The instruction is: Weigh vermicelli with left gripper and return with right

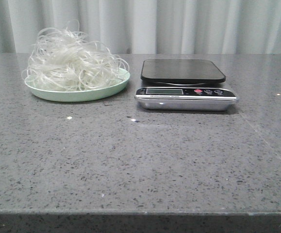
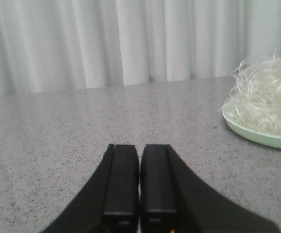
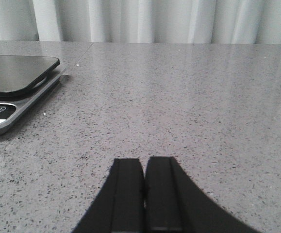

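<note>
The vermicelli (image 1: 72,60) is a fluffy tangle of whitish glassy strands heaped on a mint-green plate (image 1: 77,93) at the back left of the grey table. It also shows in the left wrist view (image 2: 266,99), off to one side and well ahead of my left gripper (image 2: 140,148). The left gripper is shut and empty over bare table. My right gripper (image 3: 144,161) is shut and empty too. A kitchen scale (image 1: 184,83) with a black platform stands to the right of the plate, empty. Neither gripper shows in the front view.
The scale also shows in the right wrist view (image 3: 14,77), ahead and to the side of the right gripper. Pale curtains (image 1: 179,24) hang behind the table. The table's front edge (image 1: 140,212) runs across the bottom of the front view.
</note>
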{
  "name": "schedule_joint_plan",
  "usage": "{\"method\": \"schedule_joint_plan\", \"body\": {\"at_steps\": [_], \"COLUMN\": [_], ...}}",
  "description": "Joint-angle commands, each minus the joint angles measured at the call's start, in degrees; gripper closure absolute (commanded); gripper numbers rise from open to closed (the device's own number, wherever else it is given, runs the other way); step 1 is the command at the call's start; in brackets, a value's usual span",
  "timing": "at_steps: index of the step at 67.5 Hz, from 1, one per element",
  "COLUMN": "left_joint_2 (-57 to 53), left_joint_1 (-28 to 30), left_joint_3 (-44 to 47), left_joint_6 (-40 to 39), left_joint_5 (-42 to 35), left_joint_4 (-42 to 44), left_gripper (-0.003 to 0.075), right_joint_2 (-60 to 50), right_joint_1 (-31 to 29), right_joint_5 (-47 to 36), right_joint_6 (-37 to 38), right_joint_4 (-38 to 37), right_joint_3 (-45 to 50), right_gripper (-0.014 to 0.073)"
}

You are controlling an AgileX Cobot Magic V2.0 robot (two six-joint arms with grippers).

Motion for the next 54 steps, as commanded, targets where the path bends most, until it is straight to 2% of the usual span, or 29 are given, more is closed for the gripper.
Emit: {"method": "schedule_joint_plan", "body": {"at_steps": [1,6,9,22,37,43,49,54], "left_joint_2": [-1.10,-0.98,-0.67,7.42,26.88,34.28,42.01,47.77], "left_joint_1": [0.04,0.04,0.04,-1.03,-2.99,-3.87,-5.08,-6.46], "left_joint_3": [0.33,-0.55,-2.47,-19.05,-39.12,-44.54,-48.80,-52.36], "left_joint_6": [-0.11,-0.11,-0.11,-0.11,-0.11,-0.11,-0.11,-0.11], "left_joint_5": [-11.95,-16.99,-17.24,-5.15,4.92,8.81,10.85,11.90], "left_joint_4": [-2.58,-3.04,-3.04,-2.62,-3.44,-3.44,-3.44,-3.44], "left_gripper": [0.0584,0.0584,0.0584,0.0584,0.0582,0.0575,0.0502,0.0395], "right_joint_2": [-0.87,-0.87,-0.87,-0.87,-0.87,-0.87,-0.87,-0.87], "right_joint_1": [0.00,0.00,0.00,0.00,0.00,0.00,0.00,0.00], "right_joint_5": [-4.98,-5.09,-5.39,-5.71,-5.71,-5.71,-5.71,-5.71], "right_joint_6": [-0.08,-0.08,-0.08,-0.08,-0.08,-0.08,-0.08,-0.08], "right_joint_4": [0.07,0.07,0.07,0.07,0.07,0.07,0.07,0.07], "right_joint_3": [-0.47,-0.47,-0.47,-0.47,-0.47,-0.47,-0.47,-0.47], "right_gripper": [0.0442,0.0442,0.0442,0.0442,0.0442,0.0442,0.0442,0.0442]}}
